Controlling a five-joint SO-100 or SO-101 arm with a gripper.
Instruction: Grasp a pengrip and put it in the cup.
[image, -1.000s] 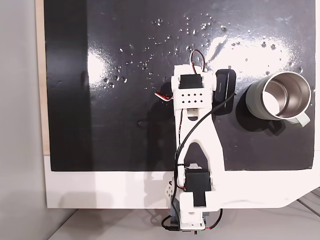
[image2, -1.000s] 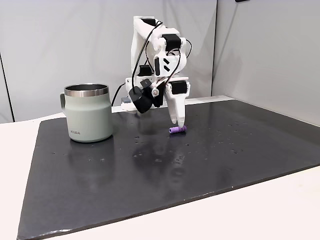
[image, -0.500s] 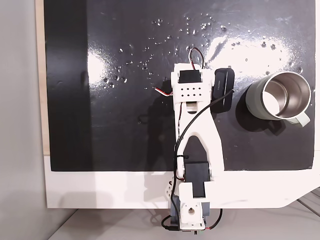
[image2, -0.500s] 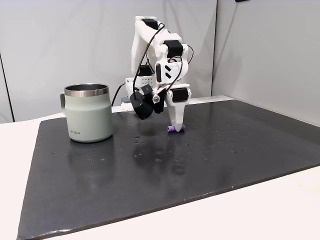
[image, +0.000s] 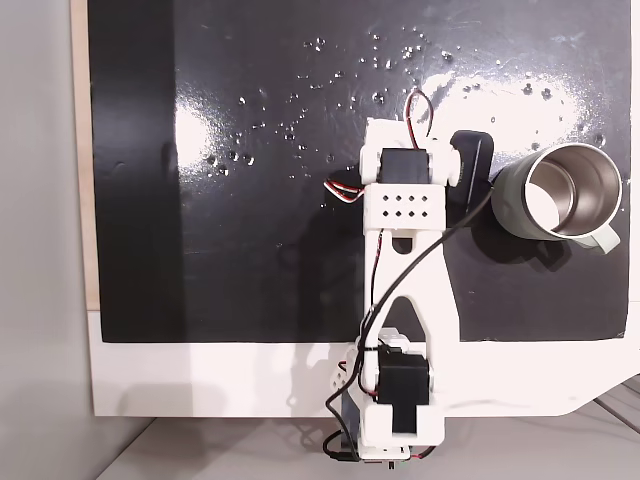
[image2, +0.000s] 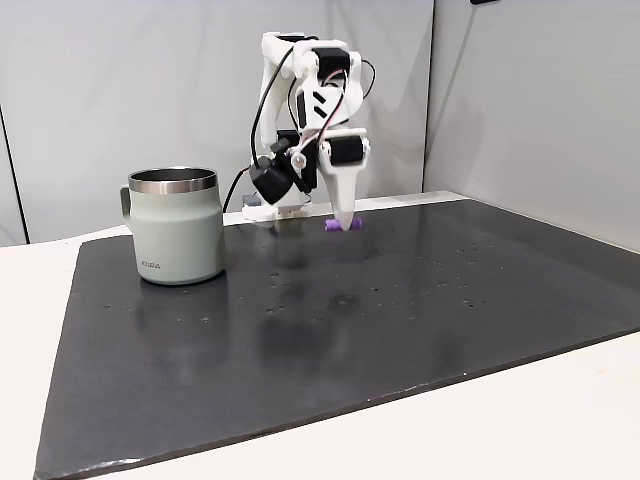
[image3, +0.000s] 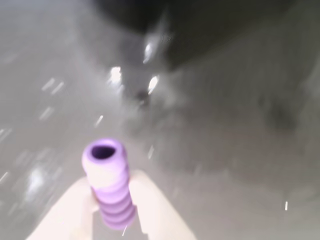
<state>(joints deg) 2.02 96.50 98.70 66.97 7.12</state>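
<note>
The purple pengrip sat pinched between the gripper's pale fingers, clear of the black mat, though the blurred wrist view left the depth of the hold uncertain. The cup stood near the mat's edge. A good carry would rise above the rim, centre over the opening, then release.

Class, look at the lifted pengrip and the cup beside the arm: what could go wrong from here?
1. The gripper pinches the ribbed pengrip near its middle, but it might still slip out during the swing.
2. The cup stands close by; the black wrist camera nearly reaches its rim and could knock it.
</note>
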